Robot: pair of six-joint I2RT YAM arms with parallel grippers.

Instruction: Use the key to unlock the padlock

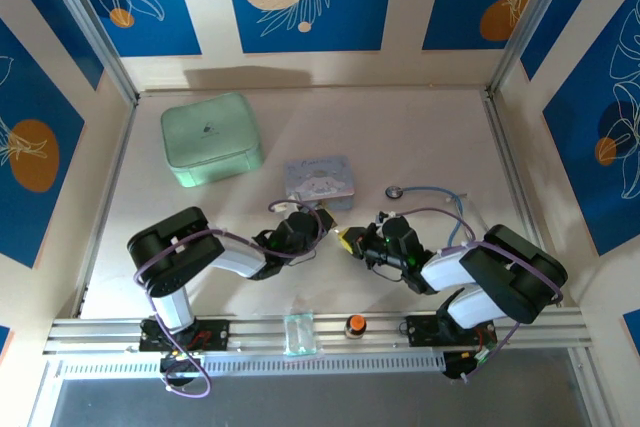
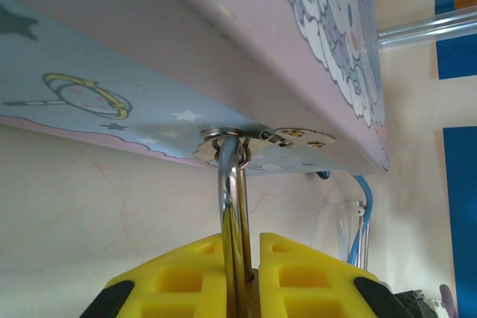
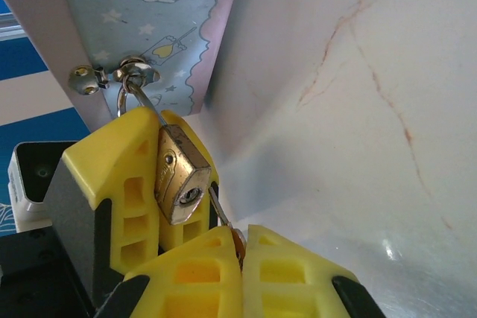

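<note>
Padlock [image 3: 179, 176] hangs from clasp [image 3: 134, 72] of shut box [image 3: 164, 20]

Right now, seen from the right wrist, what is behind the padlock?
Behind the padlock is the left claw, shut on its brass body. The key, held in the right claw, reaches the lock's edge; its tip is covered.

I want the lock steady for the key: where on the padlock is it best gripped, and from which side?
Grip the padlock across its brass body's flat faces, near the shackle, coming from the side away from the keyhole. Flat faces suit the jaws; the thin round shackle would likely pivot in the hasp ring on the box, and the keyhole end must stay open.
</note>
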